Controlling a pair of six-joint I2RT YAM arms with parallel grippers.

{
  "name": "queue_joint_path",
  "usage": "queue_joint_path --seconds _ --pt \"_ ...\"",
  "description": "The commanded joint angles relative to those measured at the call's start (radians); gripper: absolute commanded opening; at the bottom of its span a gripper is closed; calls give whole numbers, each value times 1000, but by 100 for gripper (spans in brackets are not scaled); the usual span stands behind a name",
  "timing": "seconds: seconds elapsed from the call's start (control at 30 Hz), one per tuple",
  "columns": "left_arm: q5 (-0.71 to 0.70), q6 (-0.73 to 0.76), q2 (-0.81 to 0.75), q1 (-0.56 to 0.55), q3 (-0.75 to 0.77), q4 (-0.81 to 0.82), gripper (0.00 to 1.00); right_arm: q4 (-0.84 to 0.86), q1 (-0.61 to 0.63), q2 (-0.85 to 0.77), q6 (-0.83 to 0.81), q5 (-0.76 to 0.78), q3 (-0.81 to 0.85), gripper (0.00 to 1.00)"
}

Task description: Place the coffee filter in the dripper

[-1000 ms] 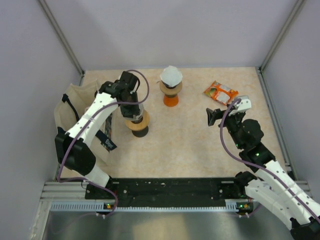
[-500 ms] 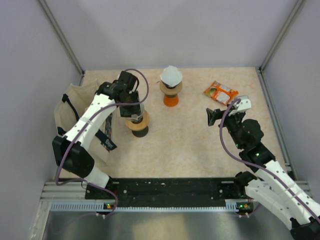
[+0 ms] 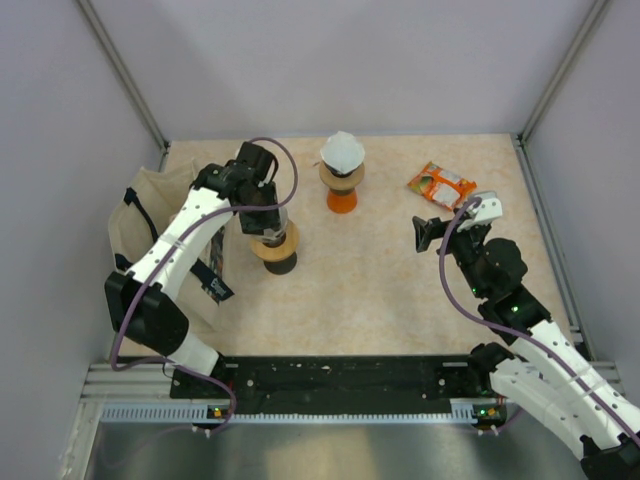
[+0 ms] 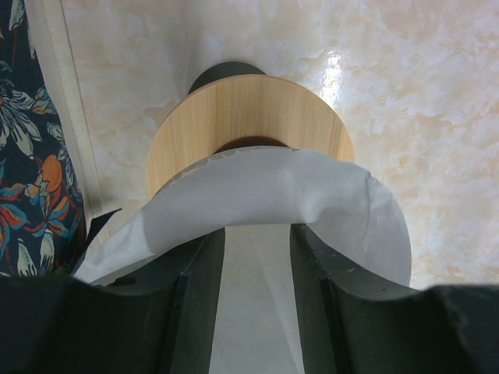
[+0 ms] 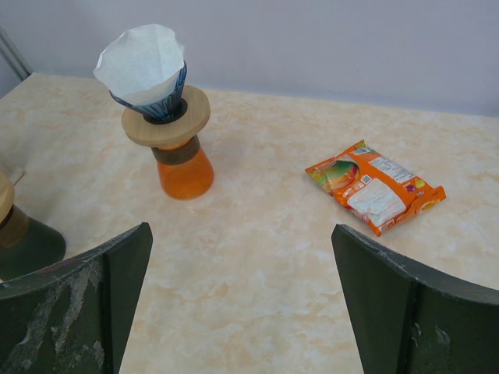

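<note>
Left hand (image 4: 256,234) unmoved, partly open inside coffee filter (image 4: 257,187) in dripper (image 4: 249,109), bag (image 4: 23,156) beside, right hand (image 5: 240,234) apart

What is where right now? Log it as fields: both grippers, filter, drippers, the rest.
left gripper: partly open inside the paper filter, above the wood-collared dripper
paper filter: not clamped, already in that dripper
right gripper: open, empty
orange dripper: at the back, holds a second filter
snack packet: back right, flat
bag: far left
</note>
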Motion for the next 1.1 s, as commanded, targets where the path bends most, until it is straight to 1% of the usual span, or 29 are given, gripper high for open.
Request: queue_joint_path --seconds 0.0,0.2,0.23,0.33,0.43,0.47,0.7,1.07 --pt "-1 0 -30 -5 41 23 44 25 3 0 -7 12 0 99" --pt "-4 -3 -36 -5 42 30 43 25 3 0 -7 9 1 99" --pt "-2 -3 -38 -7 44 30 40 25 4 0 -7 11 0 99" --pt "-2 -5 -43 -7 46 33 34 25 3 0 -7 9 1 99" --pt "-2 -3 -44 -7 47 33 24 25 3 2 -7 6 0 99" --pt "-4 -3 -43 -7 47 31 23 25 3 2 -7 9 1 99" --pt "-11 -3 -52 -10 58 19 20 25 3 0 -7 6 1 99" --pt "-96 10 -102 -14 160 -19 19 25 4 4 -7 5 3 99"
